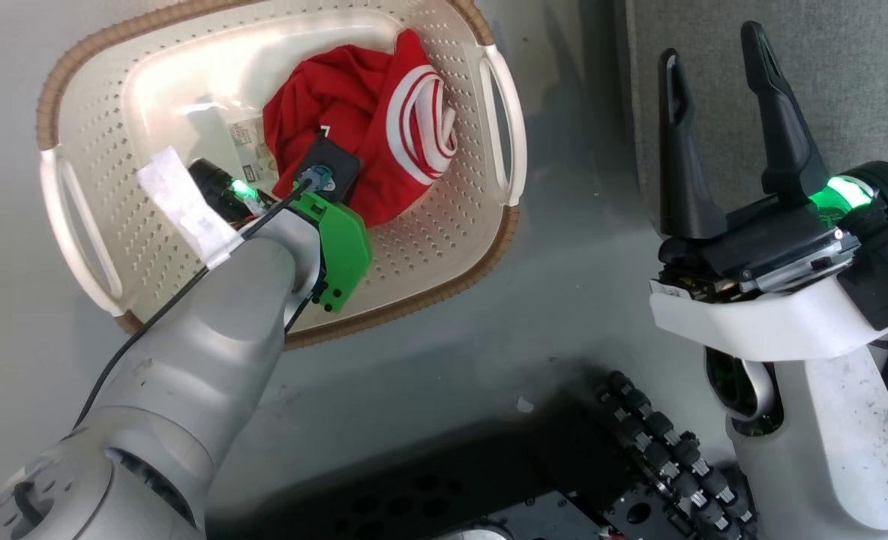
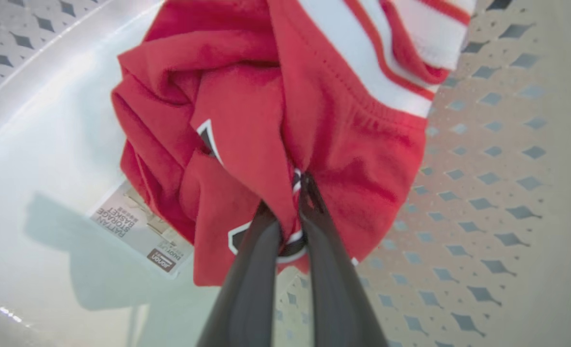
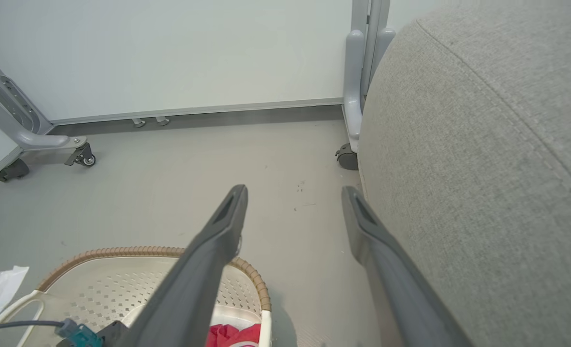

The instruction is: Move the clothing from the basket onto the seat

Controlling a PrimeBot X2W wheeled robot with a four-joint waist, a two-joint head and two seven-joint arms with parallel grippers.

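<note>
The clothing (image 1: 354,112) is a crumpled red bundle with white stripes, lying in the cream perforated basket (image 1: 76,75) on the floor. My left arm reaches down into the basket. In the left wrist view my left gripper (image 2: 292,193) is shut on a fold of the clothing (image 2: 247,120), beside a white-and-black numeral. My right gripper (image 1: 712,45) hangs open and holds nothing, its fingers over the edge of the grey seat (image 1: 849,75). In the right wrist view the right gripper (image 3: 295,193) is beside the seat (image 3: 483,168), with the basket (image 3: 145,253) and a bit of clothing (image 3: 232,332) below.
A paper label (image 2: 141,226) lies on the basket bottom beside the clothing. A grey wheeled stand (image 3: 34,140) and a caster (image 3: 347,156) stand on the grey floor by the wall. My dark base (image 1: 564,487) is at the bottom of the head view.
</note>
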